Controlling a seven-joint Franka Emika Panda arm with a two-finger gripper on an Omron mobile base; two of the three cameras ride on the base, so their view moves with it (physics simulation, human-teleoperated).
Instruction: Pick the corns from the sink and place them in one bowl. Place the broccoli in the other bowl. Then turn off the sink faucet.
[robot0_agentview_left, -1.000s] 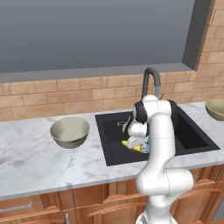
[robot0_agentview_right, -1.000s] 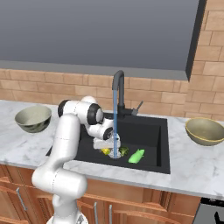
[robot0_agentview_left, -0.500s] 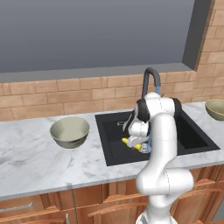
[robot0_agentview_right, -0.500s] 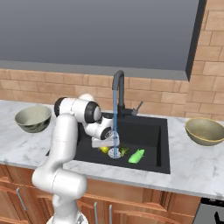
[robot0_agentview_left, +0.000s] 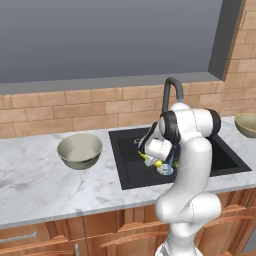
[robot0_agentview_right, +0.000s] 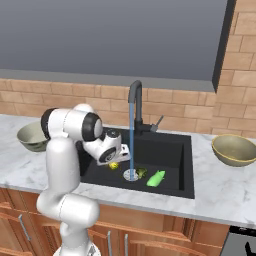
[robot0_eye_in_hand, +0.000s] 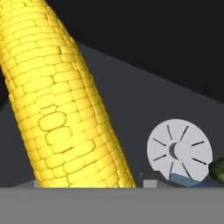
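Observation:
Low in the black sink (robot0_agentview_left: 227, 157) (robot0_agentview_right: 172, 150), my gripper (robot0_agentview_left: 154, 161) (robot0_agentview_right: 114, 161) (robot0_eye_in_hand: 89, 183) is shut on the yellow corn cob (robot0_eye_in_hand: 65, 109) (robot0_agentview_right: 114, 165) (robot0_agentview_left: 148, 160), which lies between both fingertips. The light-green corn (robot0_agentview_right: 156, 178) and the dark broccoli (robot0_agentview_right: 142, 172) (robot0_eye_in_hand: 217, 169) rest on the basin floor beside the round drain (robot0_agentview_right: 130, 174) (robot0_eye_in_hand: 179, 151). Water runs from the black faucet (robot0_agentview_right: 134, 100) (robot0_agentview_left: 172, 90). The pale bowl (robot0_agentview_left: 79, 150) (robot0_agentview_right: 30, 136) stands on the counter left of the sink. The olive-tan bowl (robot0_agentview_right: 234, 149) (robot0_agentview_left: 247, 124) stands to its right.
A brick wall and a window ledge (robot0_agentview_left: 100, 82) run behind the marble counter (robot0_agentview_left: 45, 187). The faucet's lever (robot0_agentview_right: 158, 122) sticks out to the right. The water stream (robot0_agentview_right: 131, 142) falls just right of my hand.
The fingers have closed in on the yellow cob. The hand has tilted and lifted the cob a little in the sink; the other things lie as before.

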